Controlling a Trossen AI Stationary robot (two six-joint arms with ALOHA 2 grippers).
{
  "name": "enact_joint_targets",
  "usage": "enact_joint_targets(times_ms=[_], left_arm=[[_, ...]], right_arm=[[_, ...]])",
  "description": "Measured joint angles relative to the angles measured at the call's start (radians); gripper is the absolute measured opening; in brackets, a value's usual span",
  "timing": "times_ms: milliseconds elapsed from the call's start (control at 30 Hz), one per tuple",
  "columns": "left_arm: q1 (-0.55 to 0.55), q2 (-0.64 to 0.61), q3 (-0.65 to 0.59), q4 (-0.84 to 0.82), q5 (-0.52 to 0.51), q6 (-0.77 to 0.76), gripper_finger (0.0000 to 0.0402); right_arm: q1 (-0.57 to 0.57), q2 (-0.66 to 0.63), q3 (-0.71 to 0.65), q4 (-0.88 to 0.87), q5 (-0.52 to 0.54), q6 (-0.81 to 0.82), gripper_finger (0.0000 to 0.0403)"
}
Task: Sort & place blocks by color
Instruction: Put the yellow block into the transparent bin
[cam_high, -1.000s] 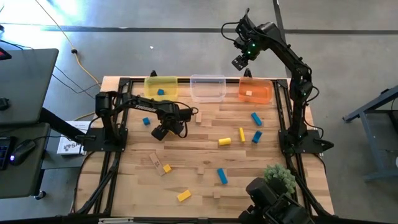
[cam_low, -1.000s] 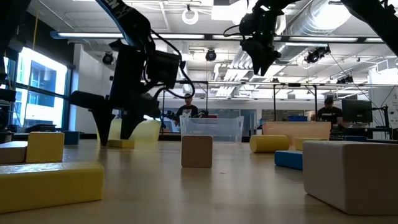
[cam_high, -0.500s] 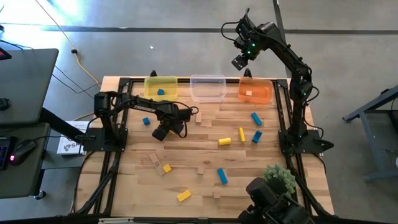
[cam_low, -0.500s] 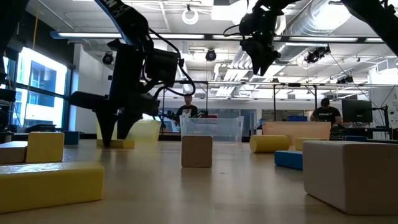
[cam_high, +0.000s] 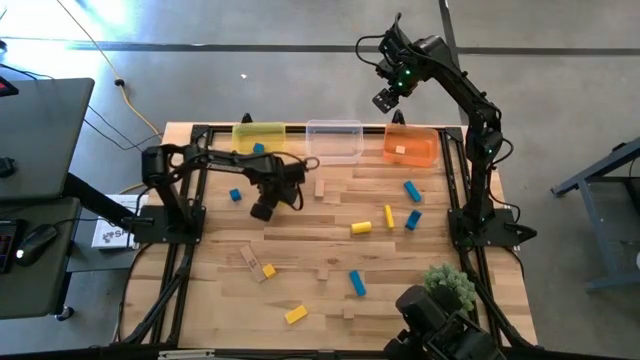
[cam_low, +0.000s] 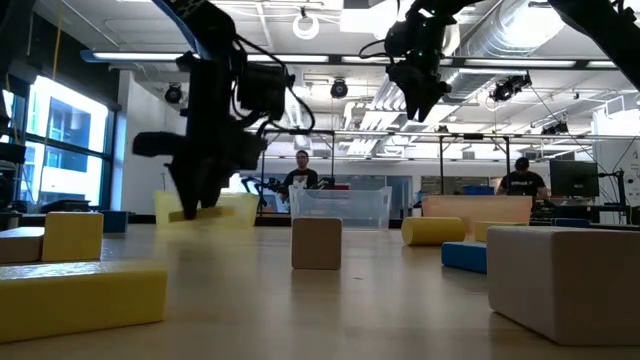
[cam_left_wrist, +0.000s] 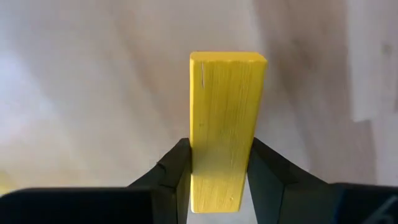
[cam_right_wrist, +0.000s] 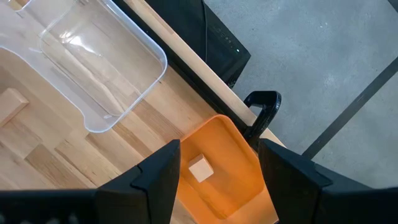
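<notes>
My left gripper (cam_high: 265, 208) is at the table's far left middle, shut on a yellow bar (cam_left_wrist: 227, 118). The bar also shows low under the fingers in the low view (cam_low: 192, 214); in the high view the gripper hides it. My right gripper (cam_high: 386, 100) hangs high above the orange bin (cam_high: 410, 147), open and empty (cam_right_wrist: 217, 180). Blue, yellow and plain wood blocks lie flat on the table, among them a blue cube (cam_high: 235, 195) and a yellow bar (cam_high: 389, 215). My left gripper pinches the yellow bar's two long sides (cam_left_wrist: 199, 168) between its two fingers, at the bar's end nearest the wrist. The fingers come from above, pointing down. The bar is about level, a little above the table (cam_low: 192, 214).
Three bins stand along the far edge: a yellow one (cam_high: 259, 133) holding a blue block, a clear one (cam_high: 334, 140), and the orange one holding a plain wood block (cam_right_wrist: 200, 168). A spiky green plant ball (cam_high: 450, 285) sits at the near right. People show in the room beyond.
My left gripper stood open astride the yellow bar on the table, has shut on it and lifted it just clear, moving slightly toward the table's far right. My right gripper has kept still.
</notes>
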Motion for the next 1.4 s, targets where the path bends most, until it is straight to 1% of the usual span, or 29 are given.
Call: enact_joint_targets(times_ms=[233, 433, 533, 600, 700, 867, 967, 1033, 1133, 1400], left_arm=[[0.066, -0.039, 0.118, 0.017, -0.001, -0.053, 0.0095], [0.135, -0.043, 0.24, 0.106, -0.004, -0.085, 0.0095], [0.169, -0.044, 0.277, 0.194, 0.003, -0.11, 0.0095], [0.195, -0.044, 0.297, 0.253, 0.032, -0.131, 0.0095], [0.228, -0.044, 0.3, 0.365, 0.044, -0.167, 0.0095], [0.274, -0.032, 0.3, 0.638, 0.053, -0.259, 0.0095], [0.296, -0.02, 0.3, 0.765, 0.089, -0.301, 0.0095], [0.302, -0.009, 0.301, 0.819, 0.093, -0.304, 0.0095], [0.31, 0.019, 0.301, 0.828, 0.096, -0.298, 0.0095], [0.31, 0.114, 0.299, 0.787, 0.113, -0.295, 0.0095]], right_arm=[[0.0, 0.0, 0.0, 0.0, -0.009, -0.001, 0.0206], [0.0, 0.0, 0.0, 0.0, -0.05, -0.002, 0.0206], [0.0, 0.0, 0.0, 0.0, -0.053, -0.002, 0.0206], [0.0, 0.0, 0.0, 0.001, -0.053, -0.002, 0.0206], [0.0, 0.0, 0.0, 0.008, -0.053, 0.022, 0.0206], [0.0, 0.0, 0.0, 0.027, -0.053, 0.098, 0.0206], [0.0, 0.0, 0.0, 0.036, -0.053, 0.141, 0.0206], [0.0, 0.0, 0.0, 0.039, -0.053, 0.163, 0.0206], [0.0, 0.0, 0.0, 0.052, -0.053, 0.208, 0.0206], [0.0, 0.0, 0.0, 0.076, -0.052, 0.293, 0.0206]])
